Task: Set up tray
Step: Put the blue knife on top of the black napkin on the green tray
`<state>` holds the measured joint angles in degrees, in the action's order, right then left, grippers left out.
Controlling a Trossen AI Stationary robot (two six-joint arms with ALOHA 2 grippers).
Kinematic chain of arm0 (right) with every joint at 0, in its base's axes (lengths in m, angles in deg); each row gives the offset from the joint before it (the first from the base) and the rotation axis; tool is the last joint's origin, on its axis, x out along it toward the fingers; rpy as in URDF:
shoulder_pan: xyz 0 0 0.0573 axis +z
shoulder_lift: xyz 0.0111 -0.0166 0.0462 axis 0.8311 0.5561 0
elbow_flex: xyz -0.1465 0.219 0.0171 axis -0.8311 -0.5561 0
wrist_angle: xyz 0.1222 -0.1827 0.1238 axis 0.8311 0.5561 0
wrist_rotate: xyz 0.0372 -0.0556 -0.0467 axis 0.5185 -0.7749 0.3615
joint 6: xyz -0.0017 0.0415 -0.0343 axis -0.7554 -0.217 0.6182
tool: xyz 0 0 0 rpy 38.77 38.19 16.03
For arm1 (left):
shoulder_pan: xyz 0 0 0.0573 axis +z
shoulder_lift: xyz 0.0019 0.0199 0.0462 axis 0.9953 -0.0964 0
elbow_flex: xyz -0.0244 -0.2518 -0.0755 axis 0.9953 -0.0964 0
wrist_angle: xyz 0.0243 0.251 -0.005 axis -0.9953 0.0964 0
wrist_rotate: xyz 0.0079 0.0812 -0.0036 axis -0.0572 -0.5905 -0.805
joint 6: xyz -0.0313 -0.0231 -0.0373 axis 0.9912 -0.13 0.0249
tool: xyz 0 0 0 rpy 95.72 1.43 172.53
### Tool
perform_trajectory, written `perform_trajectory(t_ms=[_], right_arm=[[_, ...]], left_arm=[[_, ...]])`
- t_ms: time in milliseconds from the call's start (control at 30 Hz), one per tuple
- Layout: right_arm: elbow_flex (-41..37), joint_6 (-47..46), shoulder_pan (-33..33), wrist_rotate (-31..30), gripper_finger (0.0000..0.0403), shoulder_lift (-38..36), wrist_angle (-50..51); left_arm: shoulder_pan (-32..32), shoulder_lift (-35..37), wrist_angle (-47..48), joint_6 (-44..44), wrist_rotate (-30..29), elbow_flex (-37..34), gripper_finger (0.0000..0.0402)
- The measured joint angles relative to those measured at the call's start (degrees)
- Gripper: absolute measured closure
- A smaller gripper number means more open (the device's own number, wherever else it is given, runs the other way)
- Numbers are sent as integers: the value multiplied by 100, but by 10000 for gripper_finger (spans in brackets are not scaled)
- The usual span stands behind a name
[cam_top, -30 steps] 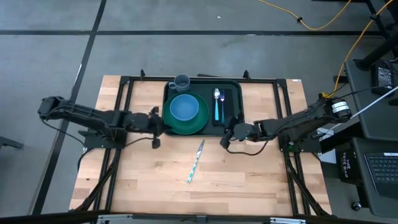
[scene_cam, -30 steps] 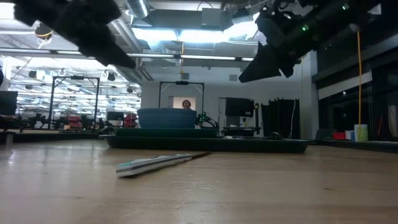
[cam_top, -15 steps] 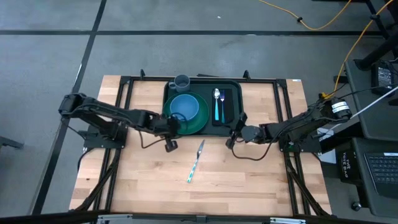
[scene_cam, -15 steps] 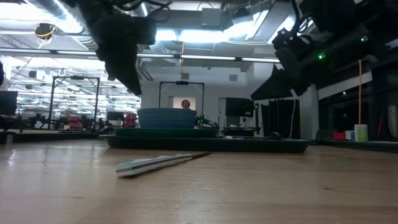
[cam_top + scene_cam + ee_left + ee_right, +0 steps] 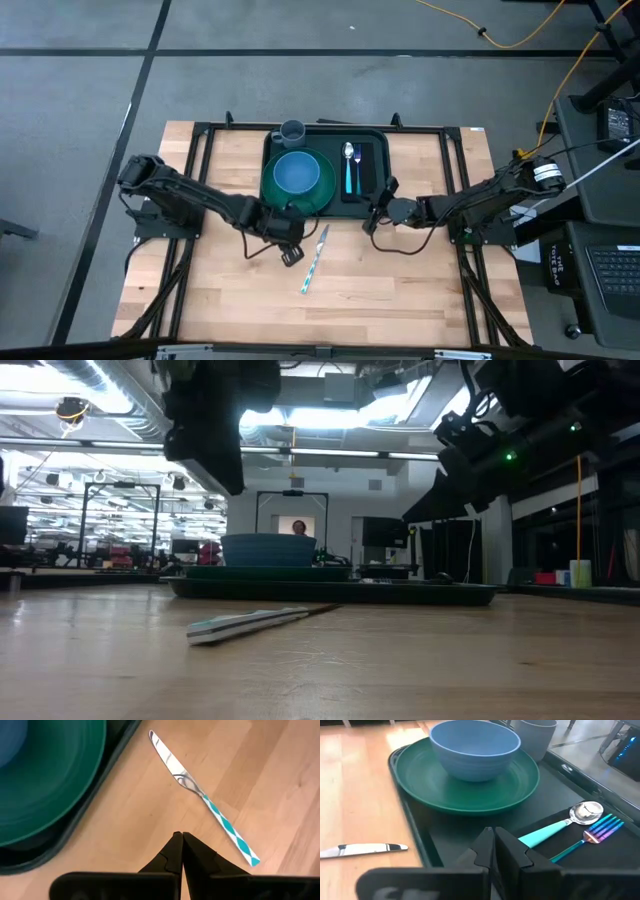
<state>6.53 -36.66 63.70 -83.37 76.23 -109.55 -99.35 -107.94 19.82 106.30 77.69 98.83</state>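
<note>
The dark green tray [image 5: 377, 140] lies at the table's far middle. It carries a round green plate [image 5: 470, 785] with a blue bowl [image 5: 475, 747] on it, a grey cup [image 5: 292, 131], and a teal-handled spoon [image 5: 555, 827] and a fork [image 5: 592, 837] on a flat black rectangle [image 5: 365, 172]. A knife [image 5: 202, 795] with a teal-and-white handle lies flat on the wood, nearer than the tray. My left gripper [image 5: 178, 836] is shut and points steeply down at the wood beside the knife, above the table [image 5: 235, 485]. My right gripper [image 5: 493, 831] hangs shut over the tray's near right part.
Black frame rails [image 5: 200, 150] run along the table's left and right sides and behind the tray. Bare wood [image 5: 400, 290] spreads across the near half around the knife. In the low view a person [image 5: 298, 527] shows far off in the room.
My left gripper has swung from beside the tray's left edge toward the table's right and near side, tipping from a slant to steeply down and rolling, and now hangs by the knife. My right gripper has sunk a little over the tray. The knife has stayed where it was.
</note>
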Motion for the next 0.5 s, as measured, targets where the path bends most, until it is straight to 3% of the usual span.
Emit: perform_trajectory(t_ms=[300, 500], right_arm=[[0, 7, -70, 0, 380, 0, 47], [0, 108, -70, 0, 379, 0, 62]], left_arm=[[-601, -866, 74, 707, -412, 637, 398], [-799, -1616, 112, 319, -357, 1245, 398]])
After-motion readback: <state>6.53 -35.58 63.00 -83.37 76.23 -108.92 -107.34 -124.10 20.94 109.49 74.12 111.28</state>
